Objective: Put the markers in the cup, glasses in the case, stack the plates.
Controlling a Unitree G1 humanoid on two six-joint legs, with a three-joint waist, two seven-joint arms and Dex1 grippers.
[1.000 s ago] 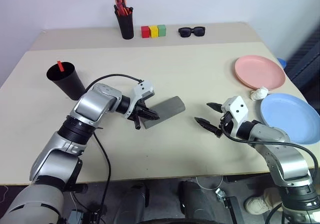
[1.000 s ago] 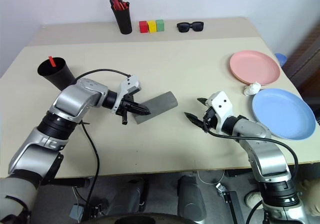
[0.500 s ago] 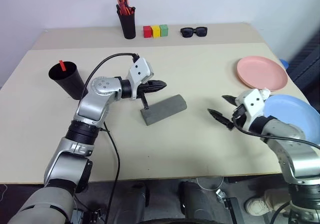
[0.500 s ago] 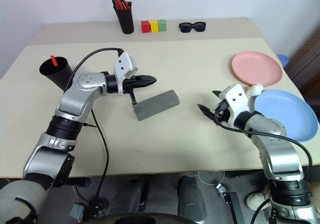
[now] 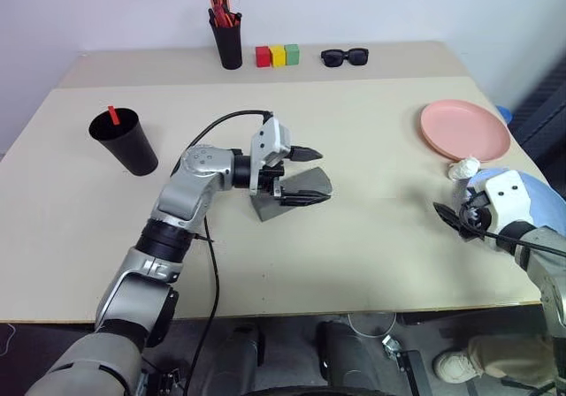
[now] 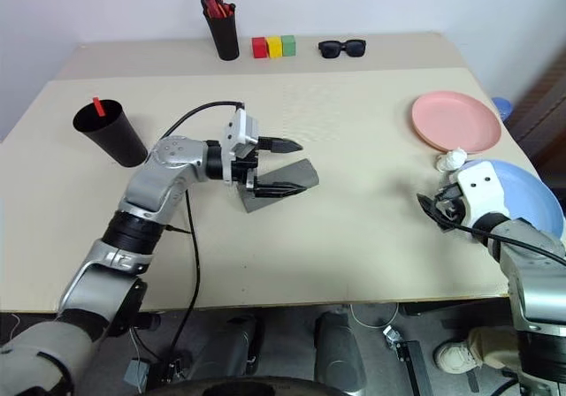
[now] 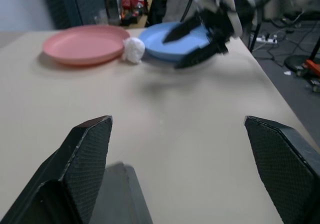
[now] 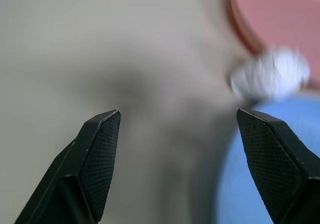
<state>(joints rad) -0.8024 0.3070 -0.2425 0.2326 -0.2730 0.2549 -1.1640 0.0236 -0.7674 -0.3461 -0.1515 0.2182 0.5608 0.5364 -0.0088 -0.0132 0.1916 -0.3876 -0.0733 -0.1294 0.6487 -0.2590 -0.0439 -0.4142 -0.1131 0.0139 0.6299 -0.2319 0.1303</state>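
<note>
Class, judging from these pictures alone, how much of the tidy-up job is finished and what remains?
Done: a red marker stands in the cup; the case lies shut. In hand: nothing; left gripper and right gripper are open. Left: the pink plate and blue plate lie unstacked.

Two plates [image 5: 465,129], two black cups [image 5: 124,141], three blocks [image 5: 278,56], one case [image 6: 281,185].

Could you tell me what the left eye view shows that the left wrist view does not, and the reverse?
Left eye view alone: the black cup with a red marker, the pen cup, three blocks, the sunglasses.

Left wrist view alone: cluttered room and floor beyond the table's edge.

Both: the grey case, pink plate, blue plate, a white wad between the plates, the open right claw, the open left claw.
</note>
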